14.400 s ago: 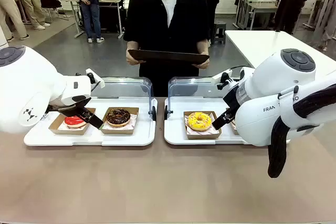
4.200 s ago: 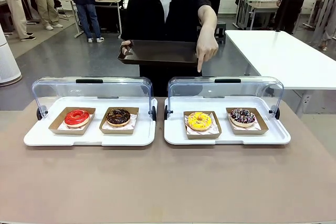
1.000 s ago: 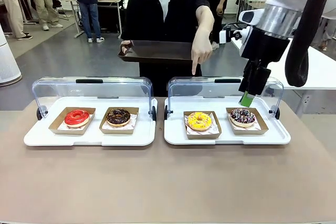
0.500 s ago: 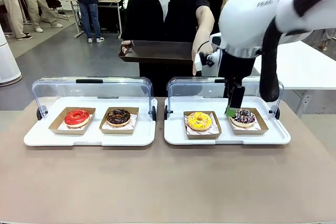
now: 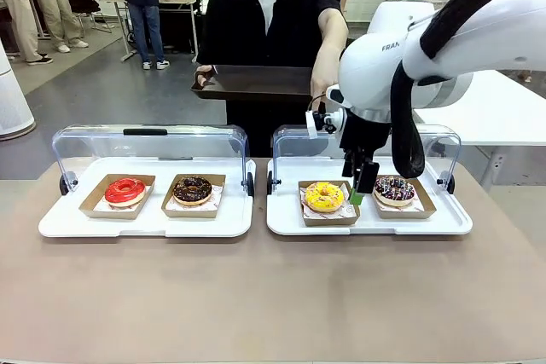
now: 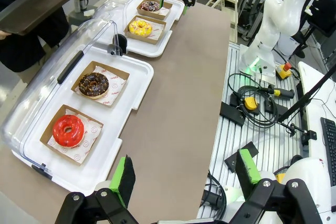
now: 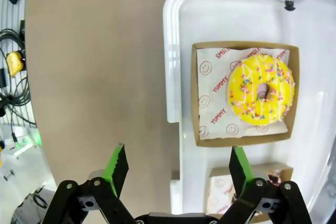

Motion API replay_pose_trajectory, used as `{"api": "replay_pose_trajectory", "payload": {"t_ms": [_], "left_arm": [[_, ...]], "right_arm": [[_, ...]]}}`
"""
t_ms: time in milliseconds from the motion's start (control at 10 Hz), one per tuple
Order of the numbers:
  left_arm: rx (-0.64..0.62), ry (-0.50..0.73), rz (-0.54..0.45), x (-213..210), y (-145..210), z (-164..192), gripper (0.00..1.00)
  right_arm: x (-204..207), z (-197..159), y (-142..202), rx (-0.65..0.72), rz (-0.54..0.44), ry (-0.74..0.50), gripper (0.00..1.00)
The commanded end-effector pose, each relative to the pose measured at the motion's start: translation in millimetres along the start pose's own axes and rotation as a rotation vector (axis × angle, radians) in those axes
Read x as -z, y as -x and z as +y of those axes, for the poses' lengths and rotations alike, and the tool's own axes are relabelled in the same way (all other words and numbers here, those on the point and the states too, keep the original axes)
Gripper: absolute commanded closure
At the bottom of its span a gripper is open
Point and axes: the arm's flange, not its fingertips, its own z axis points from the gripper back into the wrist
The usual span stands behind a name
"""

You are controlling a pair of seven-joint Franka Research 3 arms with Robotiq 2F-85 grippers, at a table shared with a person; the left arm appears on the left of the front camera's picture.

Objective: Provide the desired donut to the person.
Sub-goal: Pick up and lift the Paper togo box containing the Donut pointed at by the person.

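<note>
The person (image 5: pixel 273 14) stands at the far side holding a dark tray (image 5: pixel 256 83), one arm reaching down toward the right-hand case, the hand partly hidden behind my right arm. A yellow sprinkled donut (image 5: pixel 324 196) (image 7: pixel 261 93) lies in a cardboard box on the right white tray (image 5: pixel 367 221). My right gripper (image 5: pixel 358 187) (image 7: pixel 177 165) hangs open just above that tray, between the yellow donut's box and the sprinkled chocolate donut (image 5: pixel 394 188). My left gripper (image 6: pixel 185 171) is open and holds nothing, high above the table's near left end.
On the left white tray (image 5: pixel 145 221) sit a red donut (image 5: pixel 125 190) and a chocolate donut (image 5: pixel 193 188). Both clear lids (image 5: pixel 149 147) stand open behind the trays. Bare brown table (image 5: pixel 273 296) spreads in front of both trays.
My right arm has swung left, from above the sprinkled chocolate donut to the gap beside the yellow donut. It now covers part of the person's pointing hand.
</note>
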Motion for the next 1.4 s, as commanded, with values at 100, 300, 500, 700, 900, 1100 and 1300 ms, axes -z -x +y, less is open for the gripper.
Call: {"api": "replay_pose_trajectory", "payload": {"t_ms": [100,300,500,700,900,1100,1300], "left_arm": [[0.014,0.001,-0.012,-2,0,-1,0.00],[0.014,0.001,-0.012,-2,0,-1,0.00],[0.014,0.001,-0.012,-2,0,-1,0.00],[0.014,0.001,-0.012,-2,0,-1,0.00],[0.014,0.001,-0.012,-2,0,-1,0.00],[0.014,0.001,-0.012,-2,0,-1,0.00],[0.014,0.001,-0.012,-2,0,-1,0.00]], "right_arm": [[17,-13,1,0.000,-0.006,-0.018,0.00],[18,-6,2,0.005,0.004,-0.018,0.00],[18,-6,2,0.005,0.004,-0.018,0.00],[18,-6,2,0.005,0.004,-0.018,0.00],[19,-7,0,0.003,0.004,-0.022,0.00],[30,-10,4,-0.014,0.033,0.030,0.00],[40,-14,9,-0.009,0.050,0.045,0.00]]}}
